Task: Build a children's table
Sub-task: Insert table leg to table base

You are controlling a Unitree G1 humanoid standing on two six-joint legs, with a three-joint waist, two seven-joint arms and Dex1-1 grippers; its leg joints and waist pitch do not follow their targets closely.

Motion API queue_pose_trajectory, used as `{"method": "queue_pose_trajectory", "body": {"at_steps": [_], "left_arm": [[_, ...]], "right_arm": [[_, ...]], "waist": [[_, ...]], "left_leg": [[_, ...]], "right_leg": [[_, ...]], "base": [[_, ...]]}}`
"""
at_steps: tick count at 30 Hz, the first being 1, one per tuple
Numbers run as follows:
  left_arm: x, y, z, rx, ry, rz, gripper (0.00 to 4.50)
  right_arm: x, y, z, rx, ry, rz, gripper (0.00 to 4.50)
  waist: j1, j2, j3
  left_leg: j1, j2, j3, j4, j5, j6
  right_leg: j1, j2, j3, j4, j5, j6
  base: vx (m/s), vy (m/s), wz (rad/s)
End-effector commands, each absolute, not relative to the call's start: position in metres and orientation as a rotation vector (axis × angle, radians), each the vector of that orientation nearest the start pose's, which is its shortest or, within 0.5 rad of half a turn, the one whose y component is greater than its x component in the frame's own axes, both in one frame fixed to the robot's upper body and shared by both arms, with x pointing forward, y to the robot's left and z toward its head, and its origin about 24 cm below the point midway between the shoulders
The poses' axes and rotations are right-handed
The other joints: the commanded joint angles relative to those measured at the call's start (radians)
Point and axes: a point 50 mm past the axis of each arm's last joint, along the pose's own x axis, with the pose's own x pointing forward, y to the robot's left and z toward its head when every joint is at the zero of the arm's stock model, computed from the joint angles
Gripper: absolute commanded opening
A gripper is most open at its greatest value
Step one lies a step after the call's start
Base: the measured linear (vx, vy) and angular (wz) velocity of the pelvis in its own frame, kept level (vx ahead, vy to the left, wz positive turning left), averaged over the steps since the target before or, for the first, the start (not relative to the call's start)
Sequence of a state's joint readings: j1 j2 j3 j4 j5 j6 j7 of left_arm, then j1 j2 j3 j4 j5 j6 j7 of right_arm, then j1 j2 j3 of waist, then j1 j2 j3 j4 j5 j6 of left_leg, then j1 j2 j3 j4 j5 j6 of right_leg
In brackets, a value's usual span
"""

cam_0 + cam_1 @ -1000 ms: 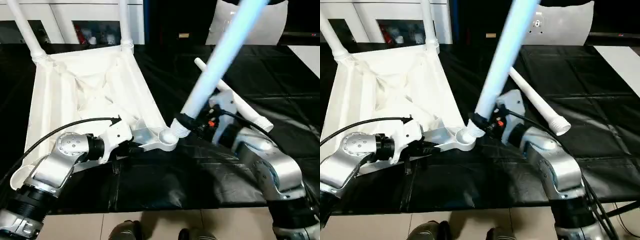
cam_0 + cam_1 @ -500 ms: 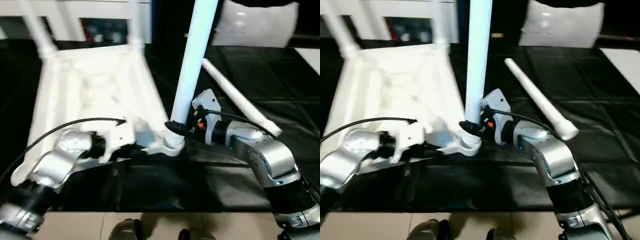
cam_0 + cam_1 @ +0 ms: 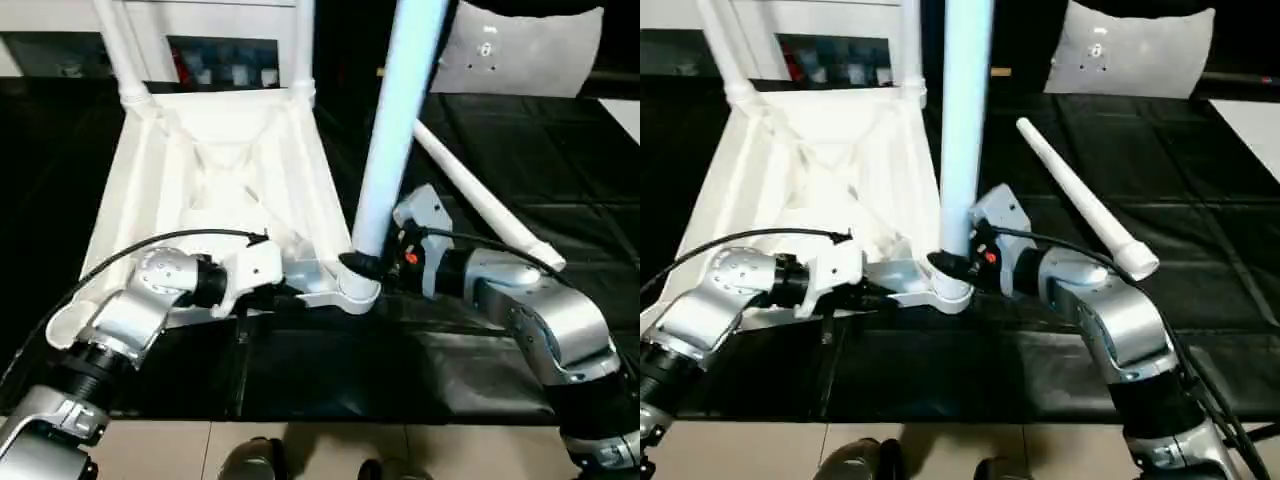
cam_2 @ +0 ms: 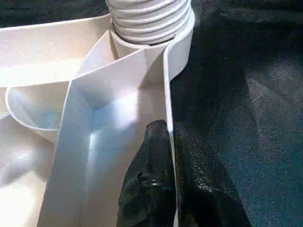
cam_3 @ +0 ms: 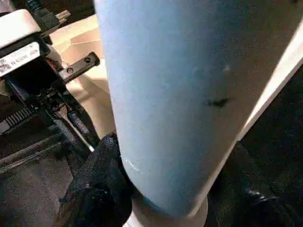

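- Two legs already stand in the upturned table top on the black surface.
- Left end effector, clenched on the top's rim, steadies it.
- Right end effector grasps the third leg upright in its corner socket for seating.
- One spare leg lies nearby.

Evenly lit from overhead, fairly bright. Soft sheen across the black cover right of the table top, creases catching pale highlights. White plastic near blown out around the X ribs, detail washed. Bluish cast down the upright leg, standing in the top's near corner. Faint shadow under that corner. Head views sharp, mild bending at the edges. Close in, the leg soft and out of focus; glare patch on the rib wall beside the corner socket.
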State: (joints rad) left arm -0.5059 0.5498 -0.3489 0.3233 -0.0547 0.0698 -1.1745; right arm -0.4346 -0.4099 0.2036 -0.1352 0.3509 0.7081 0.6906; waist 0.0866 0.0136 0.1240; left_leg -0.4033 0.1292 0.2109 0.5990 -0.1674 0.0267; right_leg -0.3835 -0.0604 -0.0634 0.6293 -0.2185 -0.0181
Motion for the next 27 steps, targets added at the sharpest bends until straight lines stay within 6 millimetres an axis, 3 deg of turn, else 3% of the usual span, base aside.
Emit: {"method": "queue_pose_trajectory", "body": {"at_steps": [1,10,15,17,19,20,24,27], "left_arm": [[0.298,0.154,0.077,0.569,0.344,-1.365,0.00],[0.298,0.149,0.080,0.545,0.321,-1.384,0.00],[0.300,0.150,0.081,0.537,0.311,-1.354,0.00],[0.300,0.152,0.081,0.531,0.314,-1.347,0.00],[0.300,0.153,0.081,0.529,0.317,-1.342,0.00],[0.300,0.154,0.081,0.529,0.318,-1.337,0.00],[0.301,0.157,0.080,0.529,0.323,-1.325,0.00],[0.300,0.158,0.080,0.532,0.329,-1.325,0.00]], "right_arm": [[0.288,-0.118,0.104,-0.129,0.381,0.978,1.91],[0.297,-0.115,0.090,-0.053,0.392,0.963,1.91],[0.295,-0.127,0.074,0.066,0.417,0.920,1.91],[0.288,-0.136,0.059,0.121,0.436,0.886,1.91],[0.284,-0.139,0.051,0.141,0.443,0.870,1.91],[0.281,-0.141,0.046,0.142,0.445,0.861,1.91],[0.271,-0.144,0.037,0.132,0.426,0.856,1.91],[0.268,-0.145,0.034,0.027,0.419,0.858,1.91]], "waist": [[-0.009,0.004,-0.067],[-0.018,0.002,-0.063],[-0.014,0.005,-0.068],[-0.010,0.012,-0.070],[-0.010,0.008,-0.071],[-0.007,0.016,-0.072],[-0.005,0.018,-0.074],[-0.005,0.020,-0.074]], "left_leg": [[0.047,0.121,-0.064,-0.085,-0.281,-0.063],[0.050,0.122,-0.069,-0.087,-0.345,-0.084],[0.047,0.123,-0.066,-0.086,-0.316,-0.072],[0.047,0.123,-0.065,-0.085,-0.313,-0.069],[0.047,0.123,-0.066,-0.086,-0.316,-0.067],[0.045,0.123,-0.067,-0.086,-0.321,-0.069],[0.047,0.123,-0.068,-0.089,-0.344,-0.076],[0.045,0.123,-0.068,-0.091,-0.339,-0.073]], "right_leg": [[0.013,-0.126,0.079,-0.079,-0.196,-0.233],[0.009,-0.130,0.080,-0.089,-0.297,-0.225],[0.012,-0.130,0.081,-0.086,-0.240,-0.234],[0.012,-0.131,0.080,-0.086,-0.227,-0.239],[0.014,-0.129,0.079,-0.084,-0.224,-0.241],[0.014,-0.131,0.078,-0.085,-0.224,-0.243],[0.014,-0.129,0.078,-0.086,-0.227,-0.242],[0.016,-0.127,0.077,-0.085,-0.210,-0.241]], "base": [[0.000,0.000,0.00],[0.000,0.000,0.00],[0.000,0.000,0.00],[0.000,0.000,0.00],[0.000,0.000,0.00],[0.000,0.000,0.00],[0.000,0.000,0.00],[0.000,0.000,0.00]]}}
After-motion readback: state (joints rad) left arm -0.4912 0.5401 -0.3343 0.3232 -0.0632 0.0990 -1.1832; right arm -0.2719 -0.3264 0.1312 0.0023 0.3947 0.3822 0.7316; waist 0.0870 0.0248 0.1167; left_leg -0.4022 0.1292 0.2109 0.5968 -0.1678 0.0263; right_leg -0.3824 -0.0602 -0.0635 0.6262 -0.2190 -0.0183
